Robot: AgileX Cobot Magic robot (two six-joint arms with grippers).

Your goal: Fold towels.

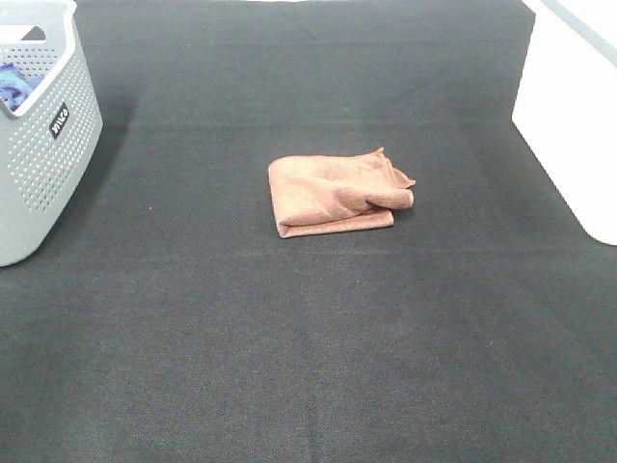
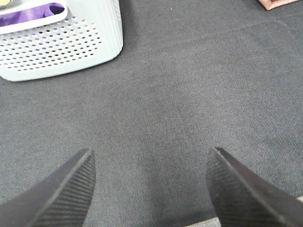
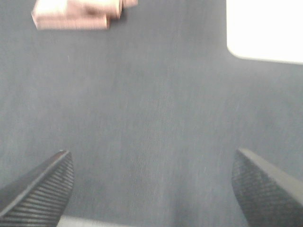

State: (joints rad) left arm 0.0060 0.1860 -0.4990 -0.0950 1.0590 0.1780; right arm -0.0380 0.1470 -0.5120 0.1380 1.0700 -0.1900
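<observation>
While both tools gape empty, towel (image 1: 337,193) lies folded.

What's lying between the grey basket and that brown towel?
Nothing: in the high view only bare dark mat separates the basket from the folded towel.

Grey perforated basket (image 1: 43,164) holding blue cloth (image 1: 17,85), dark fabric tabletop (image 1: 318,328), white box (image 1: 569,116)

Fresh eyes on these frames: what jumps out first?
The reddish-brown towel, already folded into a small bundle, lies alone mid-table on the dark cloth surface. A grey perforated basket with a blue cloth inside sits at the far left edge; a white block sits at the right. Both the left gripper and the right gripper are open, clear of the towel.
</observation>
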